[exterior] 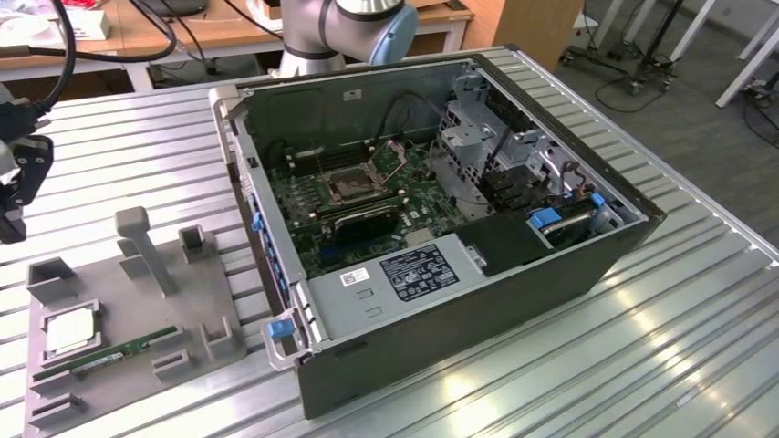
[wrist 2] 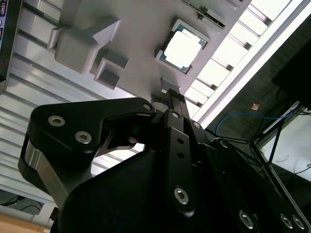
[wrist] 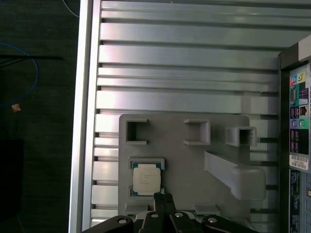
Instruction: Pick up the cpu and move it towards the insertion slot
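Note:
The cpu (exterior: 71,328) is a small silvery square chip lying flat in a recess of the grey tray (exterior: 122,306), at the exterior view's left. It also shows in both wrist views as the cpu (wrist: 147,178) (wrist 2: 182,47). My gripper (exterior: 10,224) hangs well above the table at the far left, apart from the chip. Its black fingertips meet in both wrist views, gripper (wrist: 163,196) (wrist 2: 170,93), shut with nothing between them. The insertion slot (exterior: 353,187), a metal-framed square socket, sits on the green board inside the open computer case (exterior: 487,274).
A long green memory stick (exterior: 109,351) lies on the tray beside the chip. Grey posts and brackets (exterior: 140,246) rise from the tray. The case walls stand tall around the board. The ribbed metal table (exterior: 681,347) ends close to the tray's outer side.

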Controlling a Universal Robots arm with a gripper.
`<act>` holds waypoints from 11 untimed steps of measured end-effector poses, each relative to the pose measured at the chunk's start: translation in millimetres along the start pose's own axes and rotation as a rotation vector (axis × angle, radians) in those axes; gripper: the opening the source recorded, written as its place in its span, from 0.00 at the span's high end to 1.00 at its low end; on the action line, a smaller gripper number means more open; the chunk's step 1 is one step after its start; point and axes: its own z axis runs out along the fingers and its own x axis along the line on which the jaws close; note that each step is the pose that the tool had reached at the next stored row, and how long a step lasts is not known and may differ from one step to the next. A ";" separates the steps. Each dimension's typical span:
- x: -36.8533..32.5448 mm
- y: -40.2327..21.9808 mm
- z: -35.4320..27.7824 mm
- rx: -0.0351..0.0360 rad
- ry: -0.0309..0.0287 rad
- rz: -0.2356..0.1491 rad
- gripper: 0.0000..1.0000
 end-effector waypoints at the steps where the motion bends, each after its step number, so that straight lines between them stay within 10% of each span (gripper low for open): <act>1: 0.0 0.0 0.6 0.0000 0.0000 0.000 0.89; 11: 0.6 -0.2 4.8 0.0001 0.0001 0.000 0.89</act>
